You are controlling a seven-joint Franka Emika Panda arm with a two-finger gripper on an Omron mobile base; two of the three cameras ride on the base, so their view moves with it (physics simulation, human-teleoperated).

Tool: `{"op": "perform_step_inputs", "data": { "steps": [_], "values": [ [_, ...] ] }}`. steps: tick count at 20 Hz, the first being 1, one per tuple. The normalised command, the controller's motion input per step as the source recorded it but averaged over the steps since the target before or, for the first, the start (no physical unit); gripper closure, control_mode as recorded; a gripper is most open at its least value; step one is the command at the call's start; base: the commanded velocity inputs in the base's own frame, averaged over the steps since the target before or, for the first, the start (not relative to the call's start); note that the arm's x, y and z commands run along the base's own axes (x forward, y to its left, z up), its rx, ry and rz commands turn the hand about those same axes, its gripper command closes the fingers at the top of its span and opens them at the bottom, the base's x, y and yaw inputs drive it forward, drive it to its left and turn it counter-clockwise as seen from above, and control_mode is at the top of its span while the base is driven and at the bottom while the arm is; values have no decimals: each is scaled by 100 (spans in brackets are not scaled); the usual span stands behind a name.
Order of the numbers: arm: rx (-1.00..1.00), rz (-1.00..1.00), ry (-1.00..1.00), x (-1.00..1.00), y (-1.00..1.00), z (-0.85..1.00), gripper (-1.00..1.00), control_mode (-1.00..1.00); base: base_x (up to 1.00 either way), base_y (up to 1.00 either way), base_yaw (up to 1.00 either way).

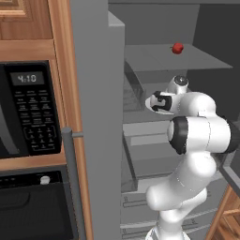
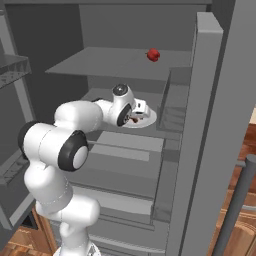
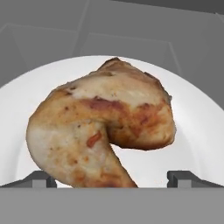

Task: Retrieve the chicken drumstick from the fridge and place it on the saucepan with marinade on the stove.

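One chicken drumstick [image 3: 103,131] — lying on a white plate [image 3: 197,127] on a middle shelf [image 2: 107,145] inside the open fridge [image 2: 210,100]. Gripper [image 3: 112,179]: spread wide, holding nothing, its two fingertips [image 3: 41,178] standing to either side of the meat's near end. Bearing: drumstick directly ahead of the gripper and close, centred between the jaws; in the hand view its long axis runs slantwise from the tapered end near the tips up to the thick end further off. Closing on it looks like the next move. Appearance: golden-brown, lumpy, bent, with orange-tan and reddish patches. One small red fruit [image 2: 153,54] — on the shelf above, well apart.
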Motion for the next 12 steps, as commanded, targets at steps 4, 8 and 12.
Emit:
{"op": "perform_step_inputs", "data": {
  "steps": [4,8,12],
  "values": [
    [0,0,0,22,-9,-3,-100,-100,0,0,0],
    [-2,0,0,10,-1,-16,100,-100,0,0,0],
    [-2,0,0,3,0,-9,100,-100,0,0,0]
  ]
}}
